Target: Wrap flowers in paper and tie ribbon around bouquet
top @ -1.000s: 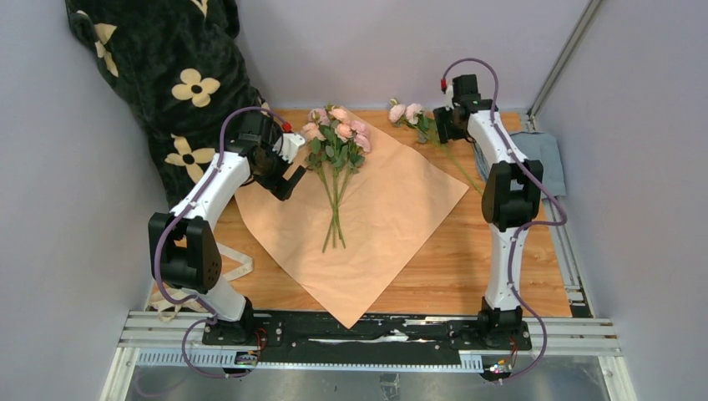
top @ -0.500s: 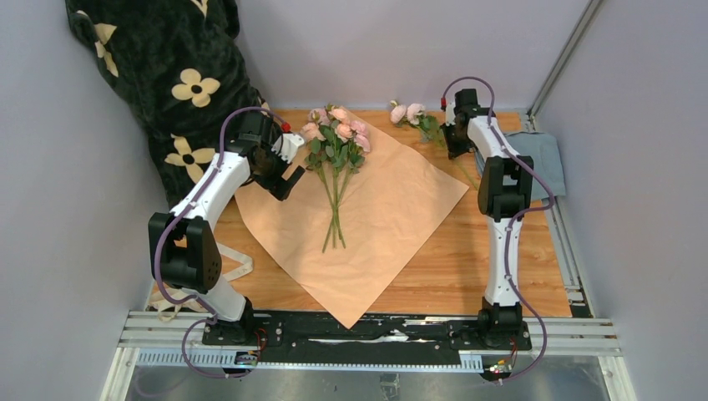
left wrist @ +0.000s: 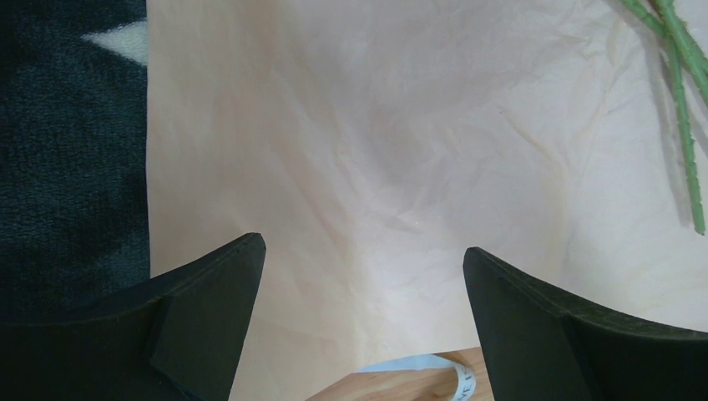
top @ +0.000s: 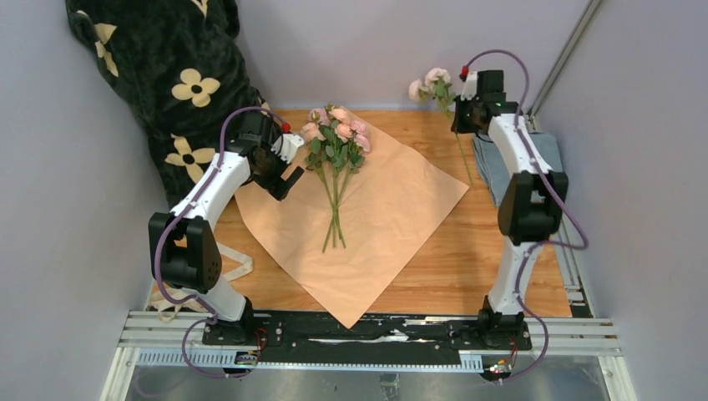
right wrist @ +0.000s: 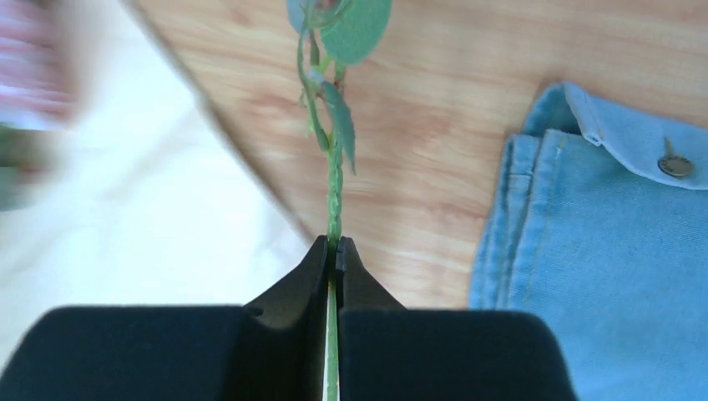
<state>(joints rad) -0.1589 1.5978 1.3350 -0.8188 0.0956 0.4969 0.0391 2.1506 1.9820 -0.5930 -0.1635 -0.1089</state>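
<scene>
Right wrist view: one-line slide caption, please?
Right gripper, jaws shut on a flower stem over wooden table, blue cloth alongside.

Peach paper; pink flowers; black blanket, cream flower prints.

The flowers lie blurred and cropped at the left edge

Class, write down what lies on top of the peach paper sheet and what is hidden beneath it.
Pink flowers lie on the paper, stems pointing toward the near edge. The wooden table shows around it; anything beneath is covered.
</scene>
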